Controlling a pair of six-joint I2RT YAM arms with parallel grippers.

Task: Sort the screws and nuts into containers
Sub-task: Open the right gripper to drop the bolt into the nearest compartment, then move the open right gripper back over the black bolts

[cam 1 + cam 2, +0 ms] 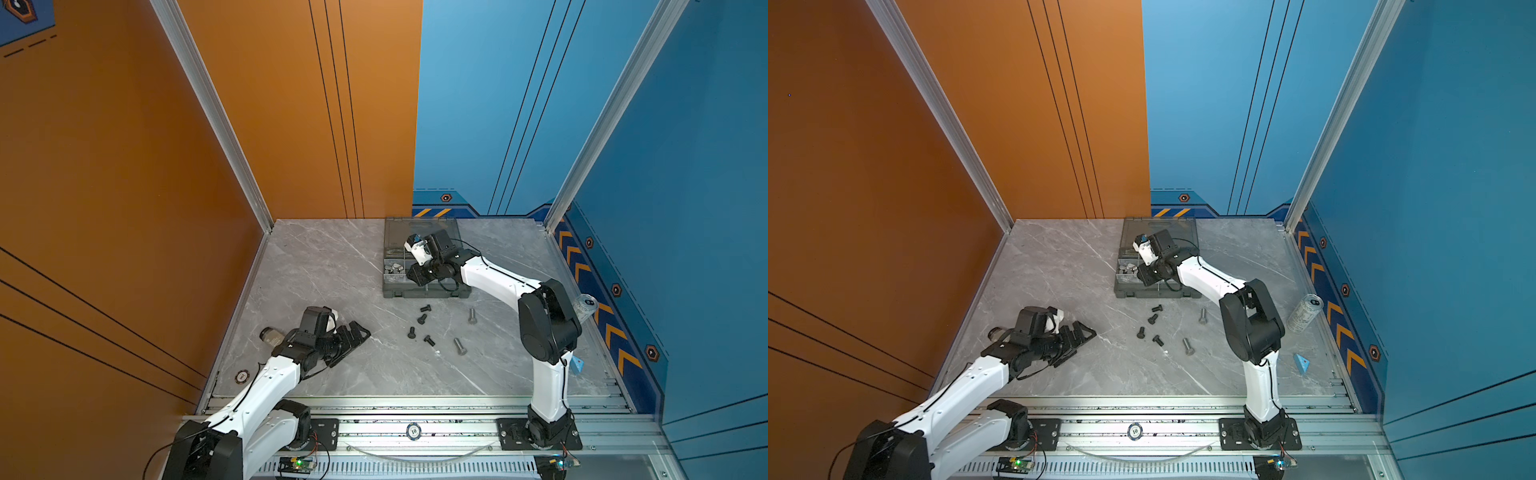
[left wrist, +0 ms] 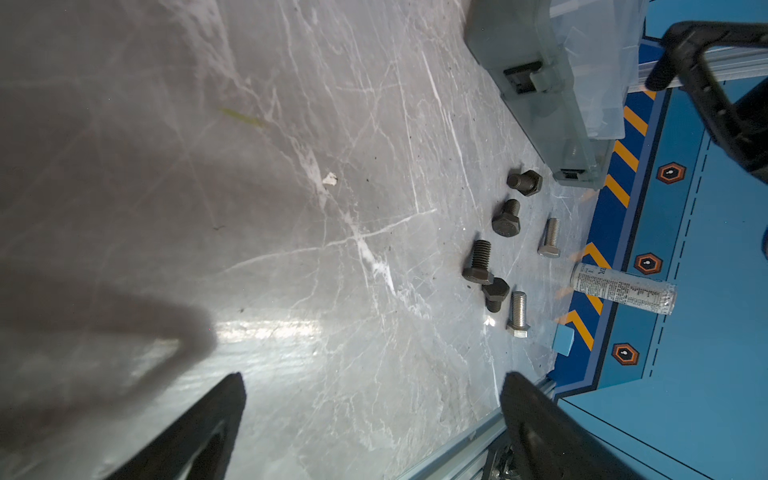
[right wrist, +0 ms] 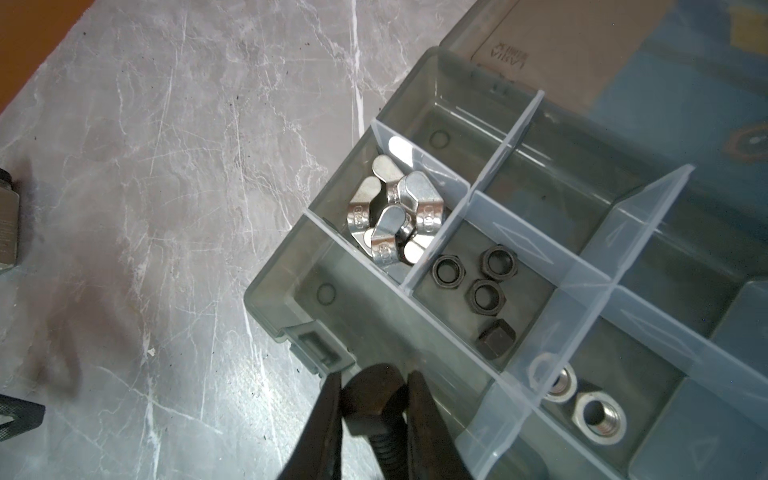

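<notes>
Right gripper (image 3: 374, 377) was pressed together on a black screw (image 3: 376, 409), pinching it by the hex head with the threaded shank pointing back toward the wrist. It hung over the organizer box (image 3: 266, 291), above the front wall beside a latch (image 3: 318, 347). The corner compartment just past its tips looked bare.

- Compartment further ahead of the tips: silver wing nuts (image 3: 390, 212), piled together.
- Next compartment, beside the wing nuts: three black hex nuts (image 3: 482, 274) lying flat, plus one dark hex piece (image 3: 496, 338); could not tell whether that was a nut or a screw head.
- Compartment off to the gripper's side: silver hex nuts (image 3: 582, 403), two visible.

Left gripper (image 2: 372, 377) was spread wide with nothing between the fingers, low over the worktop (image 2: 208, 166). Ahead of its fingertips, well apart from them, lay four loose black screws (image 2: 478, 262) and two silver screws (image 2: 517, 313), all on their sides. Beyond those stood a drink can (image 2: 623, 291).

In both top views the loose screws lay between the two grippers, on the worktop in front of the box (image 1: 428, 293).
</notes>
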